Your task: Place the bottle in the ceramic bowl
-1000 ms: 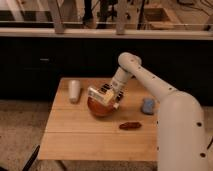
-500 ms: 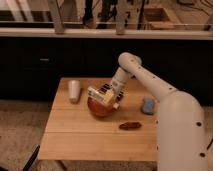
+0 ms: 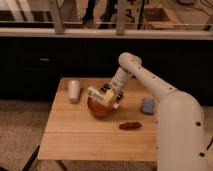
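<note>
Camera view: nothing within the clenched claw [image 3: 107, 96], just above the ceramic bowl [image 3: 99, 110].

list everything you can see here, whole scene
table: one, light wood, centre of view
ceramic bowl: one, glossy reddish-orange-brown, on the table's middle
tapered cylinder: one, plain white, upright on the table, camera-left of the bowl
oblong thing: one, dark red, lying on the table in front of the bowl, camera-right
flat pad-like thing: one, blue-grey, on the table's camera-right edge
cabinet front: one, dark, behind the table
arm: one, white, reaching in from camera-right
gripper: one, over the bowl, shut
</note>
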{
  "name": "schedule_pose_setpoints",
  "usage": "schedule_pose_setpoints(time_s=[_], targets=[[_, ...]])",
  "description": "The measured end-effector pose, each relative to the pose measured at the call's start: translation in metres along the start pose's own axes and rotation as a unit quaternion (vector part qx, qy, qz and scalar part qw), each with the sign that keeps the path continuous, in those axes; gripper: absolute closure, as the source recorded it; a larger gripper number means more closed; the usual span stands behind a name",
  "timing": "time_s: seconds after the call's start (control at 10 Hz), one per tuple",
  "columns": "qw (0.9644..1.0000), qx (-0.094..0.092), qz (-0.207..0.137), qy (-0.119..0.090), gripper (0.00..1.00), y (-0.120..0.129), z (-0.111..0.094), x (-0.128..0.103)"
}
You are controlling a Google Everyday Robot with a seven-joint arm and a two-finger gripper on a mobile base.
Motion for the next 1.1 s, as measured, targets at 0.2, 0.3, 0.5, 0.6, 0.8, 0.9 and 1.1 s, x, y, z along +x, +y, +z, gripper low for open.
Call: schedule_pose_setpoints(time_s=[0.2, 0.3, 0.5, 0.6, 0.8, 0.9, 1.1], targets=[[1.0, -0.002, 0.002, 0.0, 0.99, 0.0001, -0.0001, 0.0], [1.0, -0.004, 0.004, 0.0, 0.99, -0.0002, -0.0001, 0.0002], [1.0, -0.006, 0.007, 0.001, 0.99, -0.0002, 0.0006, 0.0006], [1.0, -0.007, 0.007, 0.001, 0.99, 0.0005, 0.0008, 0.0], [0.9999, -0.011, 0.012, 0.0, 0.99, 0.0007, 0.0006, 0.0003], [0.9999, -0.012, 0.013, 0.0, 0.99, 0.0006, 0.0008, 0.0004], [0.9998, -0.012, 0.013, 0.0, 0.99, 0.0012, 0.0014, 0.001]])
